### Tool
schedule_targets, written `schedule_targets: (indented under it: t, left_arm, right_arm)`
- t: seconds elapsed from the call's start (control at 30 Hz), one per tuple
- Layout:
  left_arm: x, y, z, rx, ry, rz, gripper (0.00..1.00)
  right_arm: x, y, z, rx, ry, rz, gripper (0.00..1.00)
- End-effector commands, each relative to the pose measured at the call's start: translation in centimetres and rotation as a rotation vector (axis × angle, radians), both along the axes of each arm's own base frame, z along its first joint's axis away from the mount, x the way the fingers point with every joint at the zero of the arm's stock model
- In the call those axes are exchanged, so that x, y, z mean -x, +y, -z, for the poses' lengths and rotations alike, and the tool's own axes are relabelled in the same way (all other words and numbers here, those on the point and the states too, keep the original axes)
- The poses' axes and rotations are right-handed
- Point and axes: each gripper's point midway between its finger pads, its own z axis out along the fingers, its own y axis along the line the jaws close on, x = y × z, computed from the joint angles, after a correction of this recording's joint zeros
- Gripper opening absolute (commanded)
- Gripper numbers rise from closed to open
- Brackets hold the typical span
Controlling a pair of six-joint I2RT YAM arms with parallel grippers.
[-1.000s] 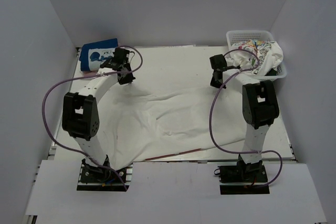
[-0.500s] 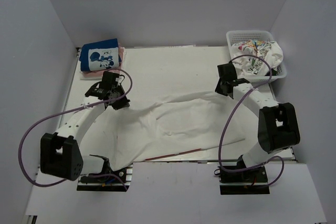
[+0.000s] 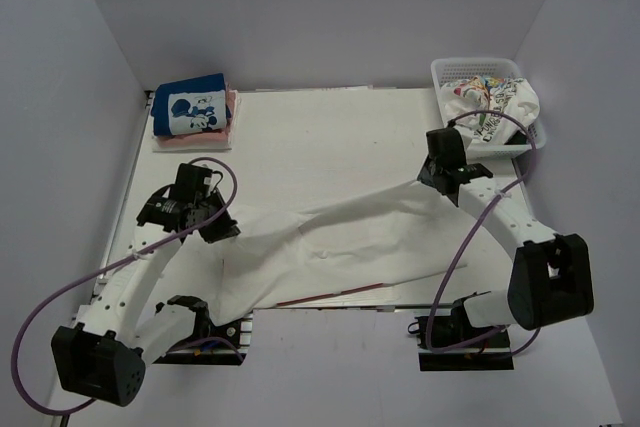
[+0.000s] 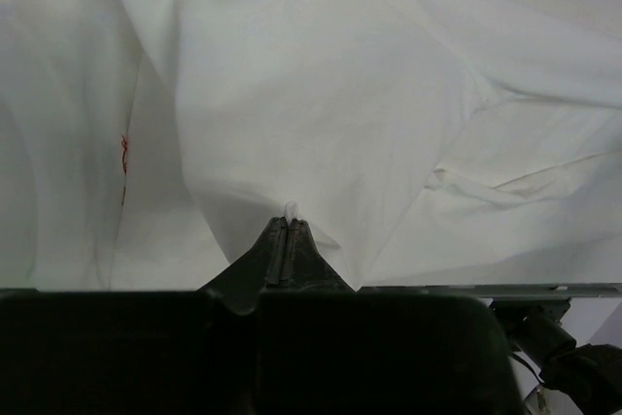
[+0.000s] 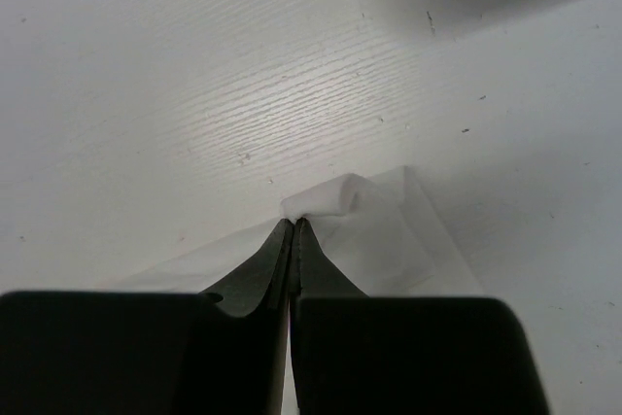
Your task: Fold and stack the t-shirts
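Note:
The large plain white t-shirt (image 3: 340, 237) lies crumpled across the near half of the table, pulled taut between both grippers. My left gripper (image 3: 222, 227) is shut on its left edge; in the left wrist view a nub of white cloth (image 4: 290, 209) pokes out of the closed left gripper (image 4: 289, 223). My right gripper (image 3: 430, 181) is shut on its right corner, and a small roll of cloth (image 5: 326, 197) sits at the tips of the right gripper (image 5: 294, 224). A folded blue t-shirt with a mouse panel (image 3: 190, 107) lies on a pink one (image 3: 232, 105) at the far left.
A white mesh basket (image 3: 452, 67) at the far right holds a white t-shirt with colourful prints (image 3: 487, 99). White walls close in the table on three sides. A thin red line (image 3: 330, 296) runs along the shirt's near edge. Bare tabletop (image 3: 330, 137) shows beyond the shirt.
Both arms have swung outward and toward the near side, dragging the white shirt's far edge with them. The shirt now covers less of the far table.

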Motion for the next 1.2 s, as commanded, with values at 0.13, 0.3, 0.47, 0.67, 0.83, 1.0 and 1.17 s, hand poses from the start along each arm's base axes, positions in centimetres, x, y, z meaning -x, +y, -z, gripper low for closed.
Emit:
schedule_targets:
  t: [0.13, 0.3, 0.47, 0.67, 0.83, 1.0, 1.17]
  left_arm:
    - [3.3, 0.1, 0.5, 0.018, 0.083, 0.0, 0.0]
    - [6.8, -2.1, 1.4, 0.178, 0.163, 0.052, 0.0]
    - [9.9, -2.1, 3.4, 0.196, 0.274, 0.06, 0.0]
    - [12.0, -2.1, 5.4, 0.215, 0.333, 0.066, 0.04]
    - [12.1, -2.1, 5.4, 0.204, 0.368, 0.07, 0.58]
    - [9.4, -1.4, 3.5, 0.144, 0.254, 0.076, 1.0]
    - [3.5, -1.9, 1.8, 0.122, 0.088, 0.074, 1.0]
  right_arm:
    - [1.4, -0.6, -0.6, -0.019, -0.025, 0.018, 0.0]
    - [2.6, -1.3, 1.1, -0.005, 0.032, 0.044, 0.0]
    - [3.6, -1.2, 1.9, -0.028, 0.041, 0.048, 0.0]
    - [5.7, -1.5, 3.5, -0.017, 0.073, 0.013, 0.0]
    - [7.3, -2.4, 5.3, 0.013, 0.145, 0.06, 0.0]
    - [9.7, -3.7, 8.3, 0.063, 0.265, 0.116, 0.0]
    - [10.3, -4.3, 9.0, 0.078, 0.322, 0.192, 0.27]
